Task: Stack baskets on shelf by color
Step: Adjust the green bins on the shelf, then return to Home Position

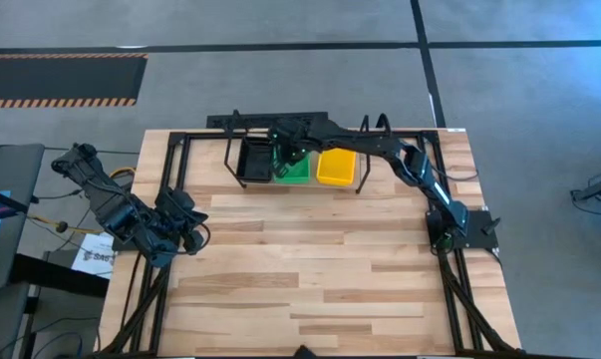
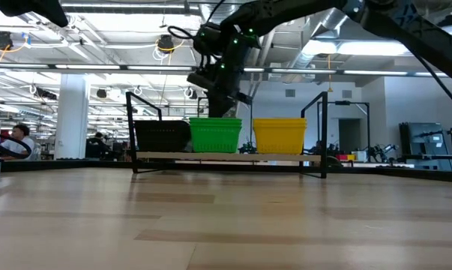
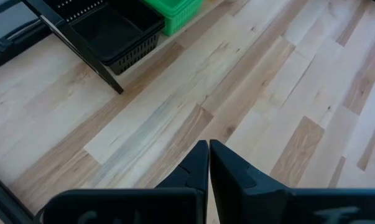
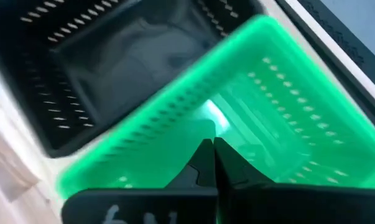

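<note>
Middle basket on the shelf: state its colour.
Bright green; the low view shows it best.

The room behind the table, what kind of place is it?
Probably a big workshop or lab hall: pipes and lamps hang from a bare ceiling, a person sits at a desk, and more black frames stand farther back.

Black (image 2: 162, 136), green (image 2: 215, 134), yellow baskets (image 2: 279, 135) side by side on shelf (image 2: 226, 157).
</note>
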Motion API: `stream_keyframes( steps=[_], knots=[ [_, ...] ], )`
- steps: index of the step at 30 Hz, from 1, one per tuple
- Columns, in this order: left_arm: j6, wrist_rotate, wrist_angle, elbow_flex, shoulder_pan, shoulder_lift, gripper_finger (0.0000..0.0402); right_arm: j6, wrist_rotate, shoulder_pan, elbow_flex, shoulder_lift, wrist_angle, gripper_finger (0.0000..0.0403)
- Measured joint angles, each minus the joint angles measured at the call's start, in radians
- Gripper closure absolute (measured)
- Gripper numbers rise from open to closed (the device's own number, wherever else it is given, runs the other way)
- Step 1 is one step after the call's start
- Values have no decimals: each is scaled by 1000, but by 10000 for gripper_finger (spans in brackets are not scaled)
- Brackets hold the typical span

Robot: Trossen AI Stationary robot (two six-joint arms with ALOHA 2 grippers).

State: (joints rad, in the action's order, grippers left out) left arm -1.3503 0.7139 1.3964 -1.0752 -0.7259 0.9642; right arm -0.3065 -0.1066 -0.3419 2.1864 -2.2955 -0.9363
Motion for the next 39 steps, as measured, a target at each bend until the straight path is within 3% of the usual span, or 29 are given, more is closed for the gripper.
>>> stream_keyframes(
  steps=[17,27,39],
  knots=[
    [-4,0,-2,0,0,0,401,51,-32,-81,-14,-14,-15,403],
    [-16,0,-4,0,0,0,401,111,-69,-127,-18,-16,-128,403],
    [-16,7,-3,0,0,0,401,121,-76,-72,-18,-16,-131,403]
  ],
)
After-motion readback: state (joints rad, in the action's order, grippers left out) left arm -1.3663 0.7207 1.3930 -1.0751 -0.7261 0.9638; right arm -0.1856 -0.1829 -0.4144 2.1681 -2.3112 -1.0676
